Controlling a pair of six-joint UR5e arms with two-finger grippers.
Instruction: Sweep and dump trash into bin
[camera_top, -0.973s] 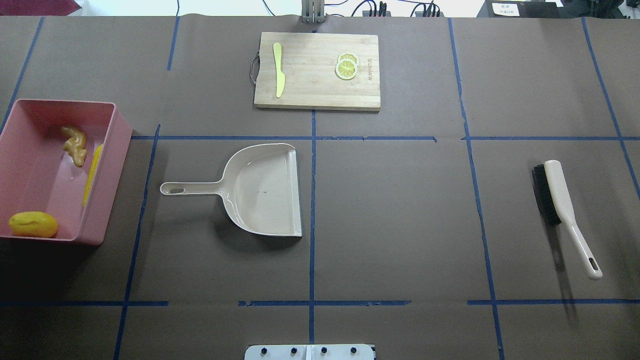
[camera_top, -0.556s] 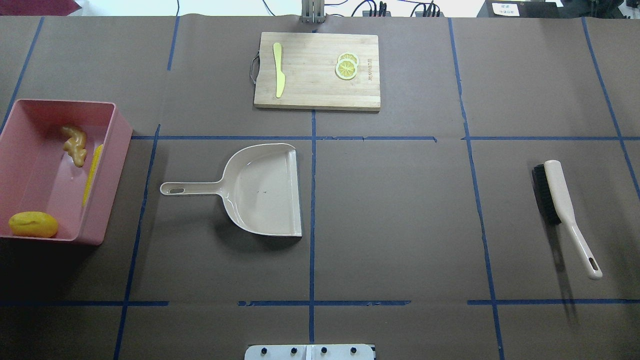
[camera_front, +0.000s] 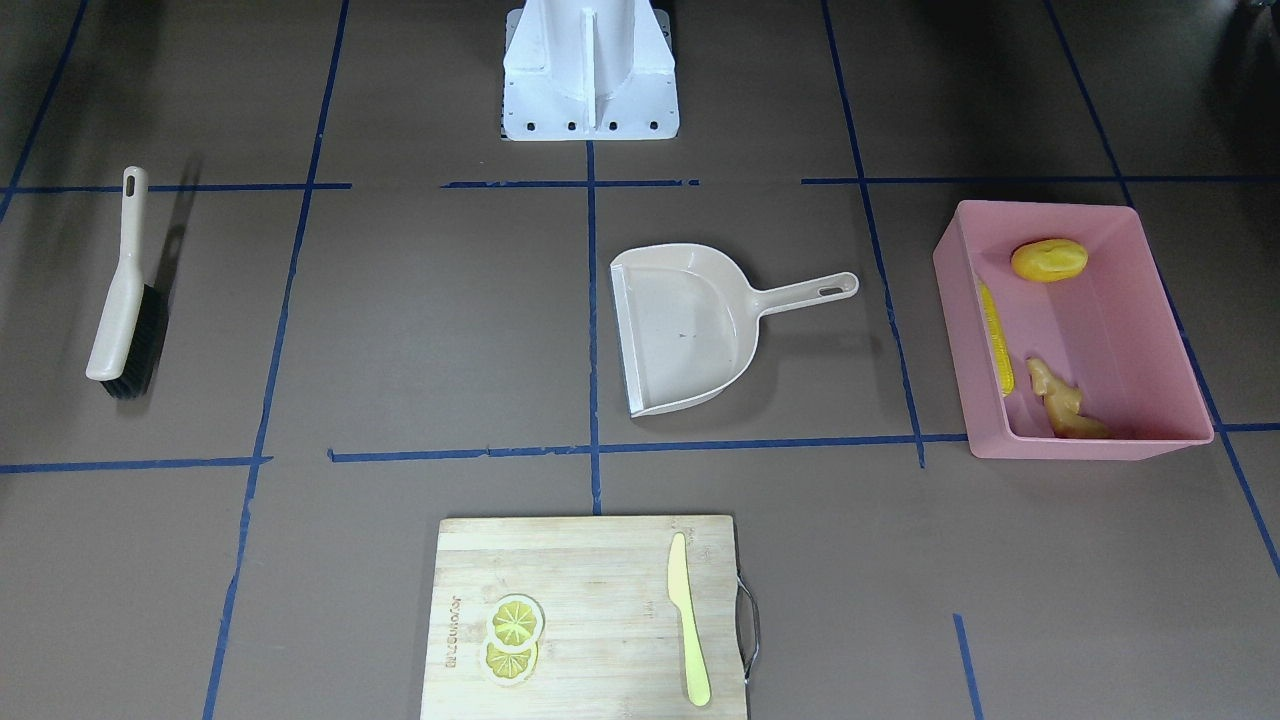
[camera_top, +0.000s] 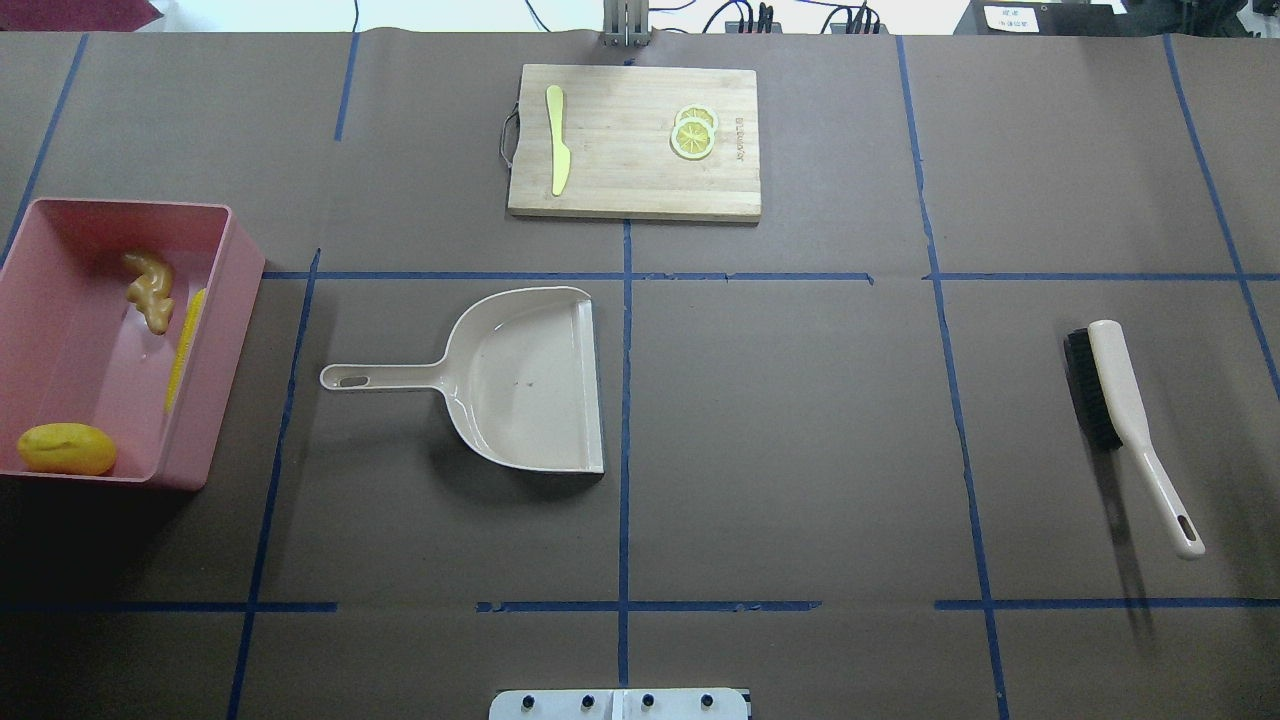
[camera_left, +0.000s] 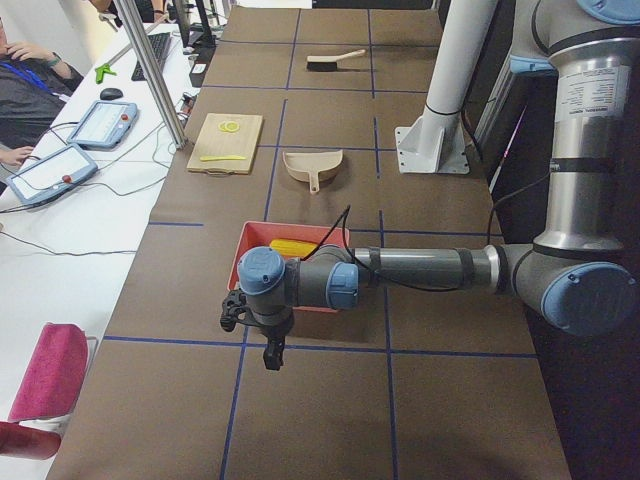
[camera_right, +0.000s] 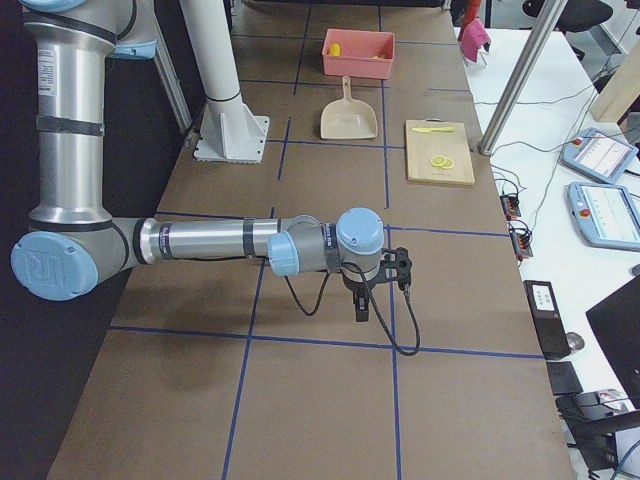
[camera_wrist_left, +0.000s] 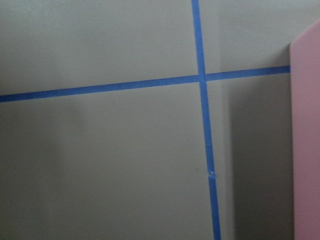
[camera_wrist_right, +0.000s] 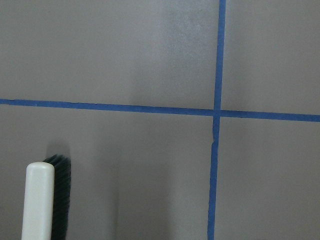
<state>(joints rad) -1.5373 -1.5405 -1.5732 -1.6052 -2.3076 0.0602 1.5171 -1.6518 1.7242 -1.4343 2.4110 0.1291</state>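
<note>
You're basically done here: the corn cob (camera_top: 186, 345), potato lump (camera_top: 66, 448) and ginger root (camera_top: 150, 290) all sit inside the pink bin (camera_top: 228, 330) at the counter's left end, with the empty dustpan (camera_top: 530, 380) mid-counter and the brush (camera_top: 1115, 385) lying off to the right. The left arm (camera_left: 420, 268) and right arm (camera_right: 200, 240) hang low past the two ends, and you can't tell how their jaws stand from those side shots. The counter is brown paper gridded with blue tape (camera_top: 625, 420), and there's a cutting board (camera_top: 620, 180) on the far side.

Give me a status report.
Left gripper, right gripper: jaws unclear. Corn, lump, ginger all in bin. Dustpan, brush lie free; nothing blocking.
</note>
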